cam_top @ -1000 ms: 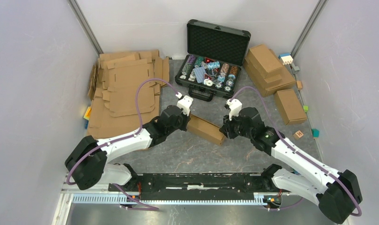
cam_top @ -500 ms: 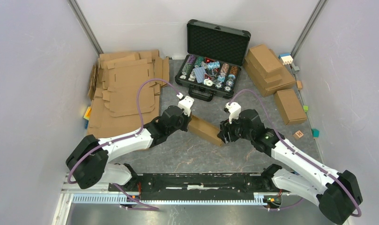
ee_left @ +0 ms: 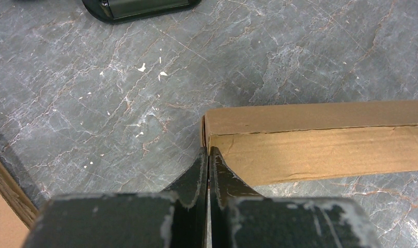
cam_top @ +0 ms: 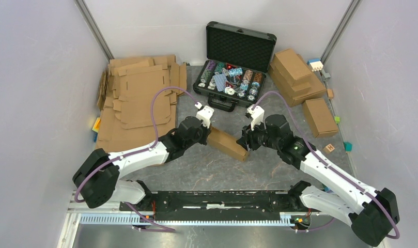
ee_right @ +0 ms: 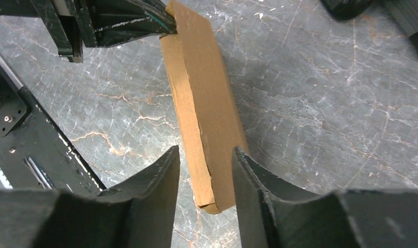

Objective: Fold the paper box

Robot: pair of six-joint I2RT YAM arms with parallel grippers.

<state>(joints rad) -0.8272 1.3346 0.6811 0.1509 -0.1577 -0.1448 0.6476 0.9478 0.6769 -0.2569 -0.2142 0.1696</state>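
While the right pincer (ee_right: 203, 157) is standing only partly open astride the nearer end of the paper box (cam_top: 227, 143), with a gap showing beside one finger, it is probably clamping nothing. The closed box is therefore risking a slide or a twist on the bench (cam_top: 196, 168) if either arm pushes. The seam along its side is also gaping slightly, so the lid may be springing open. The box is sitting at the middle of the bench, slanting away toward the far left; whether it is lying flat I cannot tell. At its farther end the left pincer (ee_left: 207, 155) is staying fully closed, its tips touching the box's corner and pinching the cardboard there, so it is holding the box but could be slipping off. Beyond, the chip case (cam_top: 237, 46) is lying open at the far edge.
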